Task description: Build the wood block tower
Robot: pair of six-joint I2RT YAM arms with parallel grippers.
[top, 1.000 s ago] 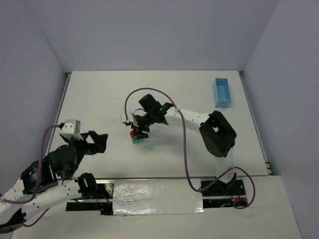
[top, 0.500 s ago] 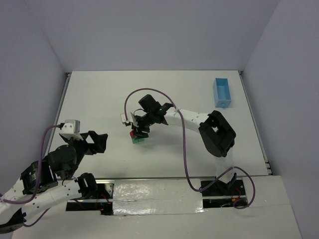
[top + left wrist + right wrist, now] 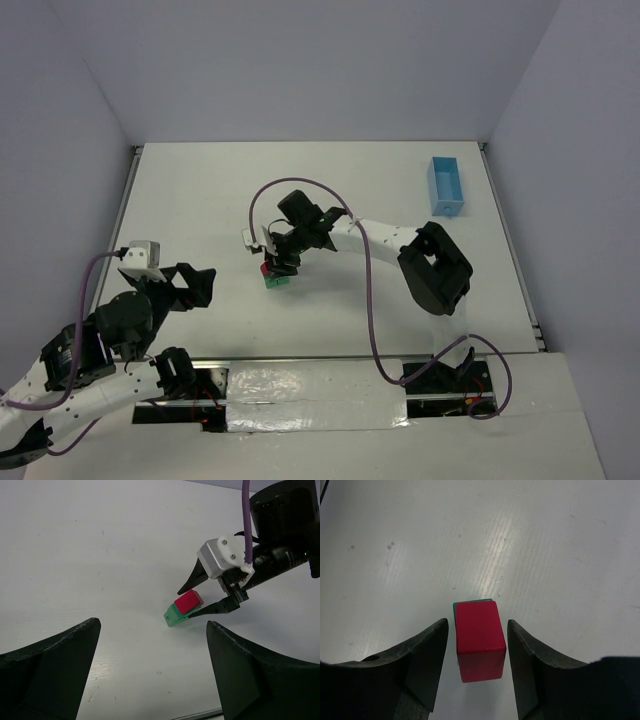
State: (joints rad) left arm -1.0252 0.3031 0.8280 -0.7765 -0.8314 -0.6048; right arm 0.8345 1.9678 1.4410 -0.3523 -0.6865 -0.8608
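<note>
Red block (image 3: 479, 641) sits on top of green block (image 3: 472, 601), touching it. The green one lies flat on the worktop (image 3: 200, 200), roughly mid-worktop, a bit toward the left edge. From the right wrist only a thin green sliver shows past the red one's far side.

Right gripper (image 3: 477, 622) is down over the stack with jaws apart, one finger on each side of the red block. Its fingers (image 3: 427, 655) are not clamped: a clear gap shows on one side and a very thin one on the other. Cannot tell if that closer finger touches.

Left gripper (image 3: 152, 624) hovers near the worktop's left near corner, well apart from the blocks. Its jaws are spread wide and hold nothing. It faces the stack.

Blue box (image 3: 446, 186) stands near the far right corner, well apart from everything else.
</note>
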